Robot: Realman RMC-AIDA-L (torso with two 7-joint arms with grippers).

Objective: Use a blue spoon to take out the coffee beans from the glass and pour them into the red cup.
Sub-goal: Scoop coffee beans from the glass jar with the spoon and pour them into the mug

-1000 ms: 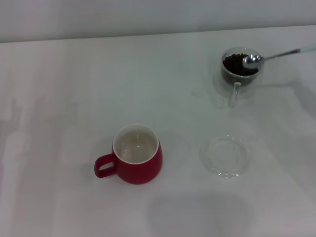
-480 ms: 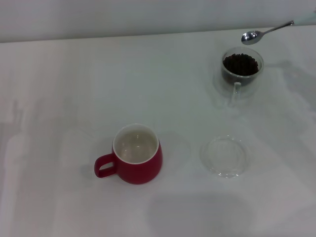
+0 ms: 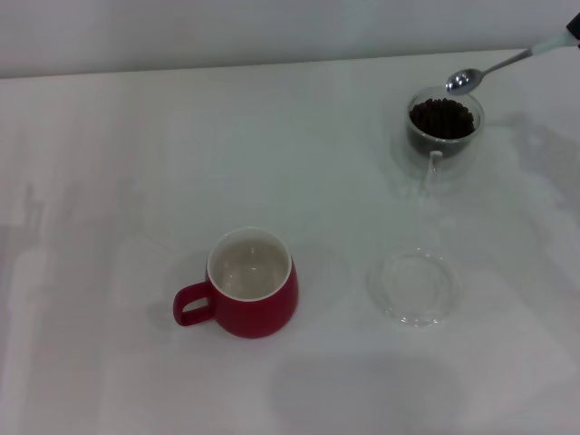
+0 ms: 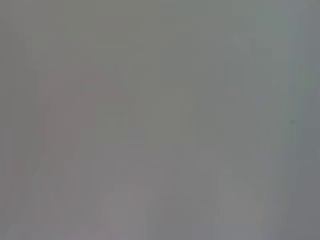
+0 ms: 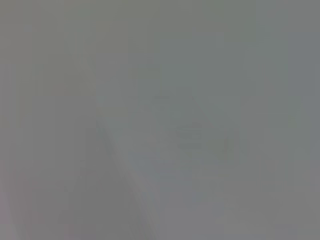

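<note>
Silver and pale blue, the blue spoon point(image 3: 494, 69) hangs in the air with its bowl just above the far rim of the glass point(image 3: 442, 127), its handle running up and off toward the right edge of the head view, where only a dark sliver of the right end effector point(image 3: 575, 27) shows. The spoon bowl looks empty (no bean can be made out in it), while the coffee beans point(image 3: 441, 116) sit heaped inside the glass. The red cup point(image 3: 251, 285) stands well apart, nearer the robot and to its left, its cream inside bare; a clear saucer point(image 3: 413, 287) lies on the white tabletop point(image 3: 136, 163) between the two. The likely risks: a shallow dip that brings up nothing, the spoon nudging the light glass and tipping it, or beans rolling off during the long carry to the cup. Whether the right end effector's fingers are clamped on the handle cannot be told, as they lie out of sight. The left end effector appears in no view.
</note>
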